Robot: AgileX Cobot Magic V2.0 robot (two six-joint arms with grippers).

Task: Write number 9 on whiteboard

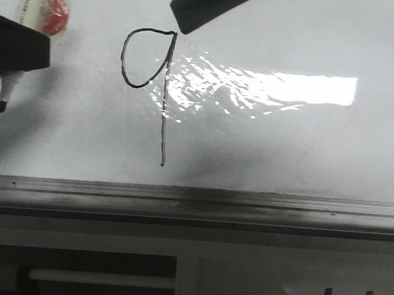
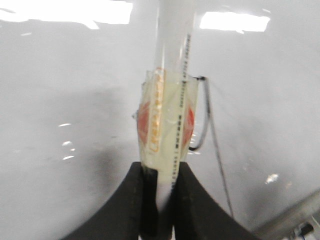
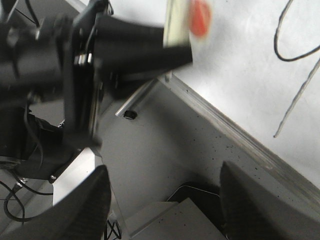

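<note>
The number 9 [image 1: 148, 75] is drawn in thin black line on the glossy whiteboard [image 1: 306, 149], a rounded loop with a long straight tail. My left gripper [image 1: 17, 48] is left of it, shut on a white marker pen [image 1: 32, 1] wrapped in clear tape with a red label. The pen's black tip [image 1: 2, 101] points down, apart from the 9. The left wrist view shows the pen [image 2: 172, 100] between the fingers [image 2: 195, 200], with the 9 [image 2: 206, 115] beside it. My right gripper [image 3: 165, 200] is open and empty; its dark finger [image 1: 208, 5] hangs above the 9's top.
The whiteboard's grey metal frame edge [image 1: 193, 200] runs along the front. Below it stands pale furniture with dark slots [image 1: 241, 277]. The right wrist view shows the left arm [image 3: 75, 60], the frame edge [image 3: 235, 135] and a grey surface [image 3: 165, 150] below.
</note>
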